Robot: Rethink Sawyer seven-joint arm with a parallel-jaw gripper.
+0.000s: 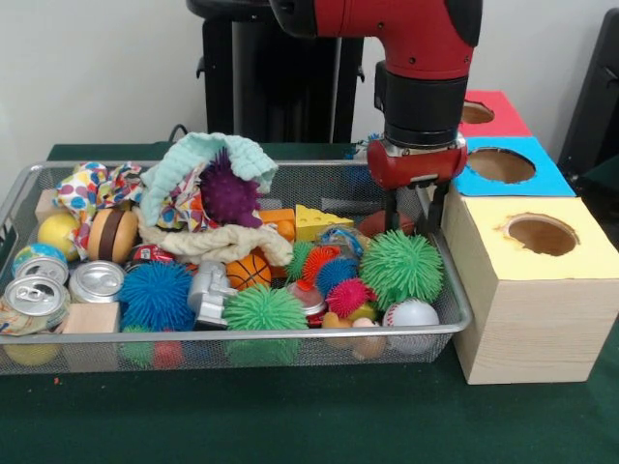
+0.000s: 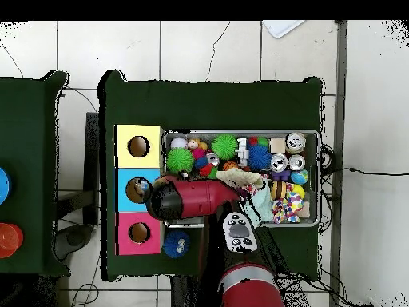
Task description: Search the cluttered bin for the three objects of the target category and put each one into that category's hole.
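Partly hidden behind a green spiky ball (image 1: 401,267), the pincer (image 1: 418,224) seems empty.

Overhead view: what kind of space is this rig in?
Likely a robotics lab: a green-covered table on a tiled floor, a wire bin of toys, and sorting boxes with holes.

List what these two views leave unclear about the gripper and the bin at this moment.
- Gripper: in the front view its lower end drops behind the green spiky ball; whether the jaws hold anything cannot be told.
- Overhead view: the red arm covers the gripper and part of the bin.
- Blue box's hole: partly covered by the arm overhead.
- Lower bin items: buried under clutter in both views.
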